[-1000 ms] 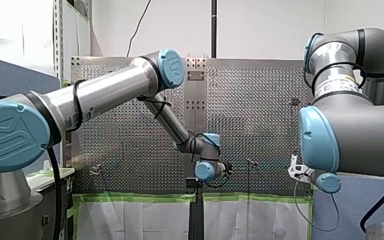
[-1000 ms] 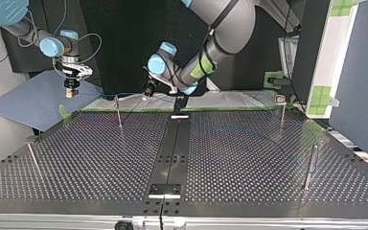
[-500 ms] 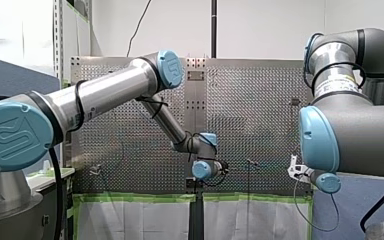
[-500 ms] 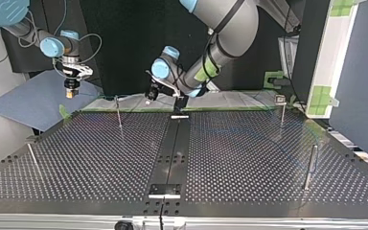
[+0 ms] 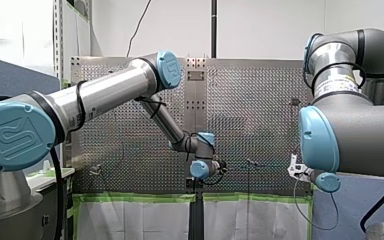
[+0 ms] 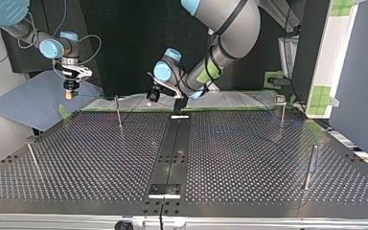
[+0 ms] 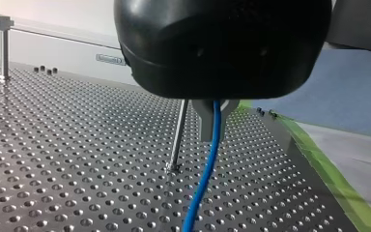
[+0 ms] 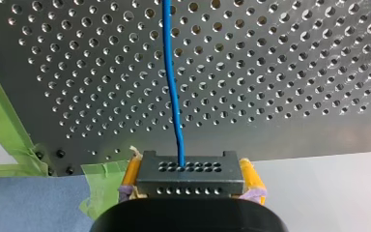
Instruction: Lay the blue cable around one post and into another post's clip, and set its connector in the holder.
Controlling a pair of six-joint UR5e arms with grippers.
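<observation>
- The desk [image 6: 249, 158] is a dark metal sheet, perforated in even rows. A smooth solid strip [image 6: 172, 148] runs down its middle, and green tape [image 8: 7, 121] lines the edge by the arms.
- The cable [image 7: 207, 164] is thin, round and bright blue. It drops in a soft curve from the left gripper [image 7: 215, 121] toward the desk.
- The left gripper has a glossy, rounded black body, and its short pale metal fingers [image 7: 204, 121] are closed on the cable.
- A slim steel post [image 7: 178, 135] stands upright just beside that cable, apart from it.
- The right gripper [image 8: 191, 169] clamps a dark grey, block-shaped connector [image 8: 188, 181], drilled with two rows of small holes, between yellow pads [image 8: 252, 176]. The cable leaves the block and runs straight out over the desk.
- In the top view the right gripper hangs off the desk's far left corner, above a flat blue mat [image 6: 33, 103]. The left gripper hovers over the far edge, near the strip.
- A clip-topped post [image 6: 281, 106] and a thick post [image 6: 310, 165] stand near the top view's right edge, well apart, with wide bare sheet between them and the strip.
</observation>
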